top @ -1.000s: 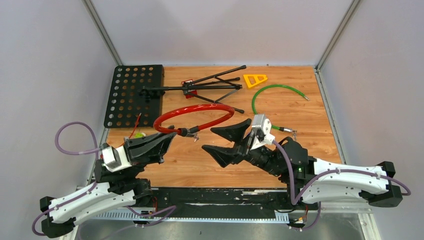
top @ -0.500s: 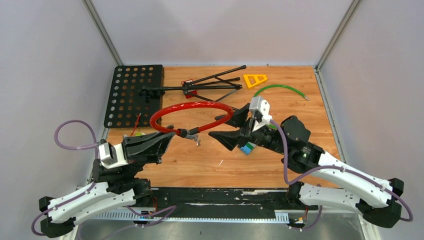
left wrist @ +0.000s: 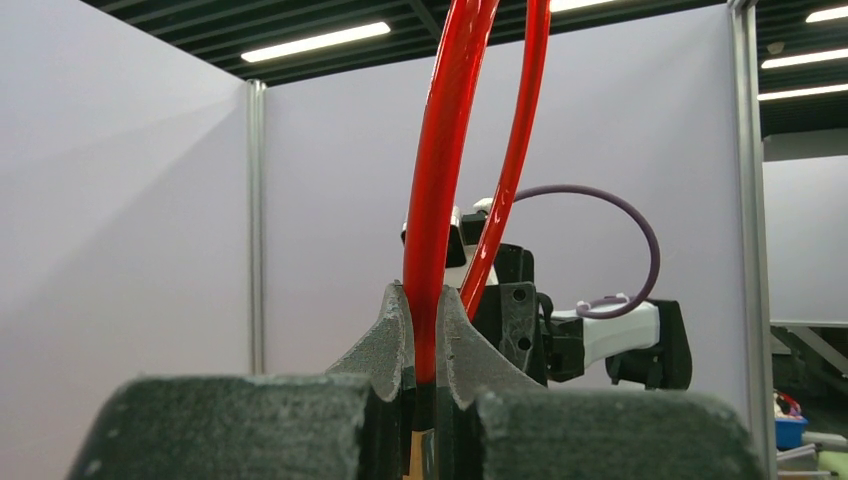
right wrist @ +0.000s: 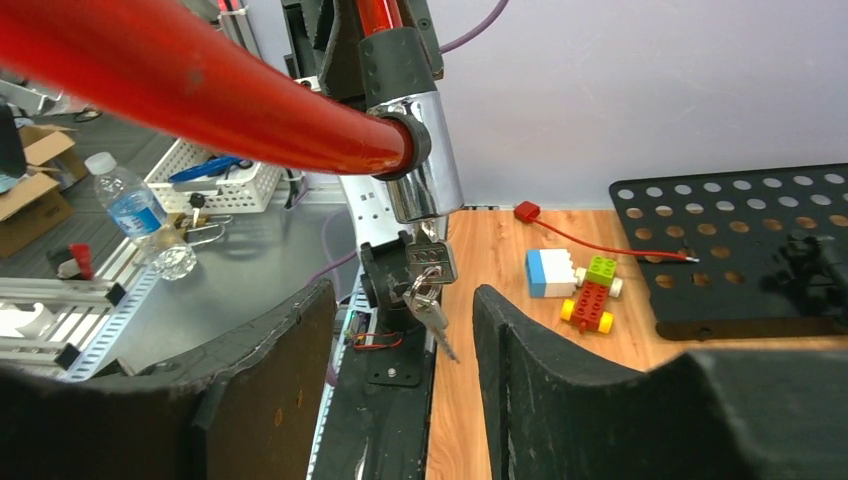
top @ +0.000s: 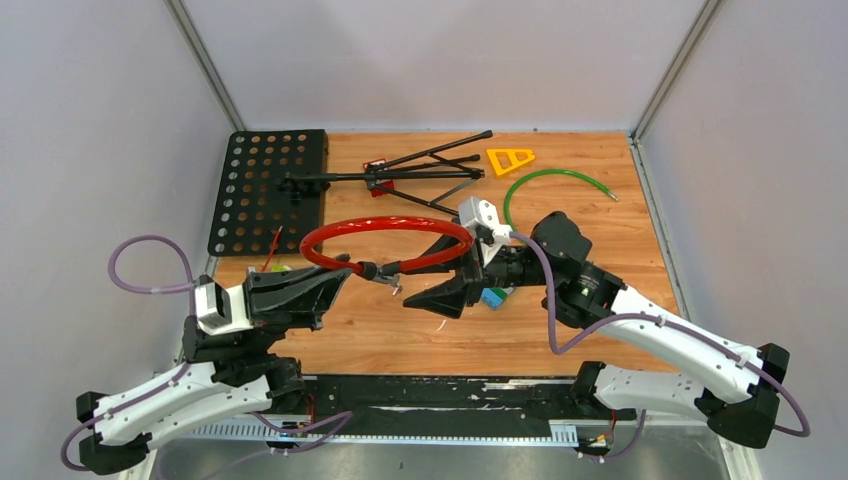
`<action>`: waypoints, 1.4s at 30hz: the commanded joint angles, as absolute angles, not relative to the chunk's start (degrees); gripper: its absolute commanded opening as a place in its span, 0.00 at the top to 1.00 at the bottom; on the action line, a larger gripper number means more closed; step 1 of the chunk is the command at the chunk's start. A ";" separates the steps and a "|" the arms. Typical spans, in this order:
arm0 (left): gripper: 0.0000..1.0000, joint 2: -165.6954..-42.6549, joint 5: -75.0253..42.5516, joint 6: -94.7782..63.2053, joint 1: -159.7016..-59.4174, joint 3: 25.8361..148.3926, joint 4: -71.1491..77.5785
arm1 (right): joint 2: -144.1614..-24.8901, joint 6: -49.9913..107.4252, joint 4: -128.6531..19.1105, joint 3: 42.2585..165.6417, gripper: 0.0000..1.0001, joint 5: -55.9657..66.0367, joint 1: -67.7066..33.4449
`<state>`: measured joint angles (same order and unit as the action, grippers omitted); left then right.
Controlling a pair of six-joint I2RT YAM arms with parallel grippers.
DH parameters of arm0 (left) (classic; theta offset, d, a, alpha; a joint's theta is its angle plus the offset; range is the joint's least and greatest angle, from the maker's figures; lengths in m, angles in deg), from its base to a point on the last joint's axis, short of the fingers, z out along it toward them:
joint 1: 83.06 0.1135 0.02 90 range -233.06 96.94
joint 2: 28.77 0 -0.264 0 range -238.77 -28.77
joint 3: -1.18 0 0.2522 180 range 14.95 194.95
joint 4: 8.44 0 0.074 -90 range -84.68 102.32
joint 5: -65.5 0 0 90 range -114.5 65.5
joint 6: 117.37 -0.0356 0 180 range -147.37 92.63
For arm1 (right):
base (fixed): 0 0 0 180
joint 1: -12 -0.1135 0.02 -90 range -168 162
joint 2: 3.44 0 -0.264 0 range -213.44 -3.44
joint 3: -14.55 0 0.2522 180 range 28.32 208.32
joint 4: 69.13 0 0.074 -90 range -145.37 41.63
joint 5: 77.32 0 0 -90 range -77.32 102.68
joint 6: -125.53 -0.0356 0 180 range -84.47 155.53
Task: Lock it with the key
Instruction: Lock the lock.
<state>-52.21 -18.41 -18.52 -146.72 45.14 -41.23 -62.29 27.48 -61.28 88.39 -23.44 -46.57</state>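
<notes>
A red cable lock (top: 385, 222) forms a loop above the wooden table. Its chrome lock head (right wrist: 425, 170) hangs down with a key (right wrist: 428, 262) in it and a second key dangling from the ring. My left gripper (top: 343, 275) is shut on the red cable (left wrist: 432, 260) near the lock head and holds it up. My right gripper (top: 425, 285) is open, its jaws either side of the keys (right wrist: 432, 310) without touching them; the red cable passes over the upper finger.
A black perforated plate (top: 268, 188) and a folded black stand (top: 400, 172) lie at the back left. A yellow triangle (top: 510, 159) and a green cable (top: 545, 190) lie at the back right. Toy bricks (right wrist: 575, 285) sit on the wood by the left arm.
My right arm has turned its gripper, keeping its open jaws close to the lock head and keys. The left gripper has kept its hold on the cable, almost still.
</notes>
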 commanded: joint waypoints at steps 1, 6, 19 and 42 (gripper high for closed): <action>1.00 -52.53 -17.54 -16.95 -146.85 47.73 -45.98 | -62.76 26.13 -64.22 91.48 0.47 -26.57 -46.23; 1.00 -52.91 -16.90 -16.43 -146.78 47.75 -46.44 | -63.53 26.00 -64.94 91.81 0.47 -26.52 -46.12; 1.00 -53.56 -16.93 -15.85 -146.80 47.51 -47.81 | -64.83 25.47 -66.26 91.86 0.59 -26.25 -45.79; 1.00 -53.64 -17.79 -15.92 -146.81 46.92 -48.30 | -66.04 23.98 -68.55 91.65 0.81 -24.60 -45.83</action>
